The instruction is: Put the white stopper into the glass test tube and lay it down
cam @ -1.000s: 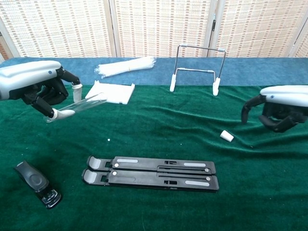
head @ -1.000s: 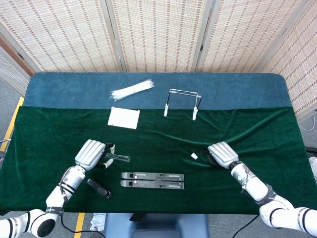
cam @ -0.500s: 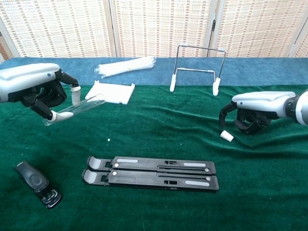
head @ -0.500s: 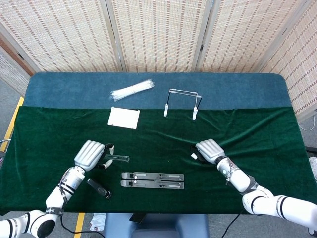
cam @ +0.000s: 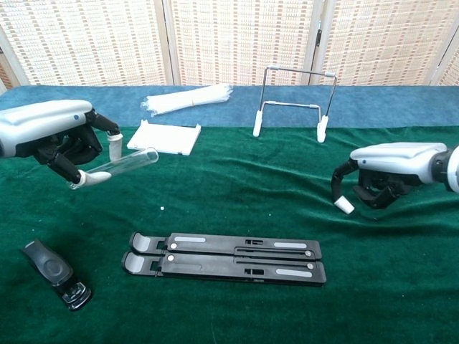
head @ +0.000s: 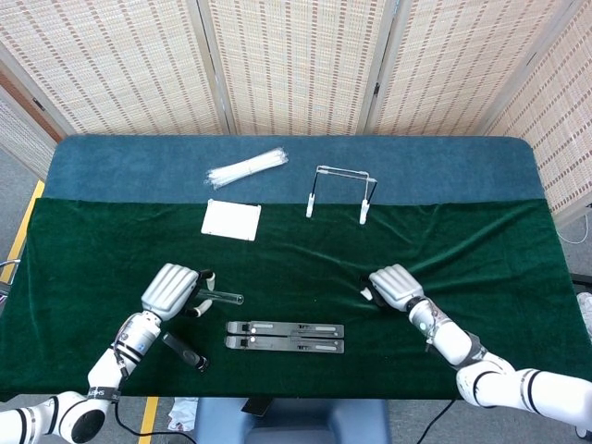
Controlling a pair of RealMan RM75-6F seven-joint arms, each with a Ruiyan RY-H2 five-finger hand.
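Note:
My left hand (cam: 51,135) (head: 169,288) holds the glass test tube (cam: 120,163) (head: 223,297) above the green cloth at the left, the tube nearly level with its open mouth pointing right. The small white stopper (cam: 345,206) (head: 367,294) is at the right, on the cloth. My right hand (cam: 391,166) (head: 397,286) arches over it and touches it with one fingertip. In the head view the hand covers most of the stopper.
A black folding stand (cam: 222,256) lies flat at the front centre. A black clip-like device (cam: 54,272) sits at the front left. Further back are a white pad (cam: 163,136), a bag of white sticks (cam: 188,99) and a wire rack (cam: 292,100).
My right hand moved left to the stopper and one fingertip met it; the stopper shifted slightly and tilted up. My left hand lowered the tube's mouth a little.

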